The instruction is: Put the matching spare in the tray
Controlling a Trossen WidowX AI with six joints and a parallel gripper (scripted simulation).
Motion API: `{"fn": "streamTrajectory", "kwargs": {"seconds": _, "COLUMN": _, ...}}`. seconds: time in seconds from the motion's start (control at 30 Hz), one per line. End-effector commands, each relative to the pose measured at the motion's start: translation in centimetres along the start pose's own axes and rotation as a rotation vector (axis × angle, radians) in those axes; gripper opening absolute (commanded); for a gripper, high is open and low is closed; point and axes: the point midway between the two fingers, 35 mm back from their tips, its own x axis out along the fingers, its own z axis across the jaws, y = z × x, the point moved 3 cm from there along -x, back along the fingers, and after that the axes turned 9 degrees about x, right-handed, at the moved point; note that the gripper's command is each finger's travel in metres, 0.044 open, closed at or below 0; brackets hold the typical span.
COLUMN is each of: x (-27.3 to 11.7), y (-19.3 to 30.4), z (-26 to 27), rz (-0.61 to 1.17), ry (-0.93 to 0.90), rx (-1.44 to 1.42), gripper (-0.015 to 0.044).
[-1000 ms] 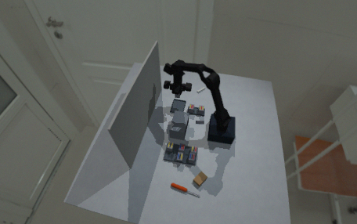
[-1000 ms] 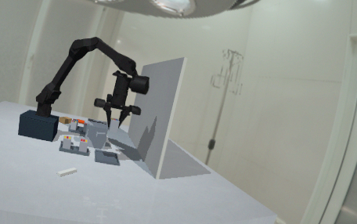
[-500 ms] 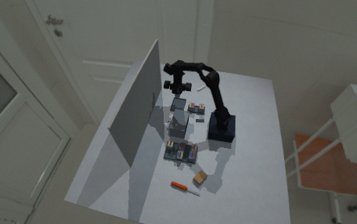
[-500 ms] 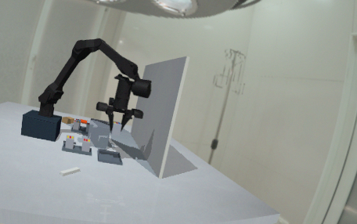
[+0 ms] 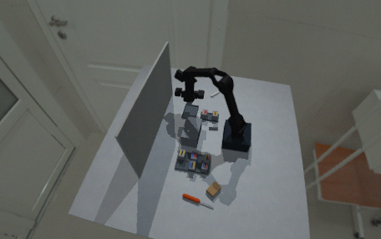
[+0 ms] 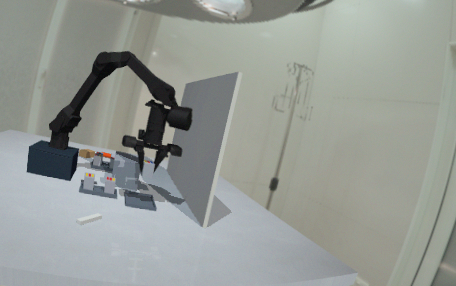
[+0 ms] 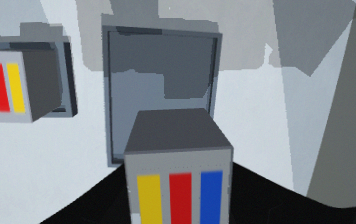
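My gripper (image 5: 189,99) hangs next to the upright grey panel (image 5: 146,113) and is shut on a grey spare (image 7: 178,170). The spare's face shows yellow, red and blue stripes. The wrist view looks down on the shallow grey tray (image 7: 161,90), right under and beyond the held spare. The tray also shows on the table in the top view (image 5: 190,110) and in the exterior view (image 6: 140,200), where the gripper (image 6: 150,162) hovers above it. The fingers themselves show as black shapes on both sides of the spare in the wrist view. No printed code on a mounted unit is in view.
Another spare (image 7: 30,85) with red and yellow stripes sits left of the tray. A rack of several spares (image 5: 193,161), a pair of spares (image 5: 210,114), a cardboard box (image 5: 213,190), an orange screwdriver (image 5: 196,200) and a white bar (image 5: 214,94) lie around the arm's base (image 5: 236,135).
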Motion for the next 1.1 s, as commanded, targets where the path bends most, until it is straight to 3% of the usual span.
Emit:
{"fn": "streamTrajectory", "kwargs": {"seconds": 0.0, "x": 0.5, "y": 0.0, "z": -0.1, "rz": -0.002, "ry": 0.004, "rx": -0.002, "gripper": 0.0000}}
{"fn": "streamTrajectory", "kwargs": {"seconds": 1.07, "x": 3.8, "y": -0.1, "z": 0.1, "rz": -0.002, "ry": 0.004, "rx": -0.002, "gripper": 0.0000}}
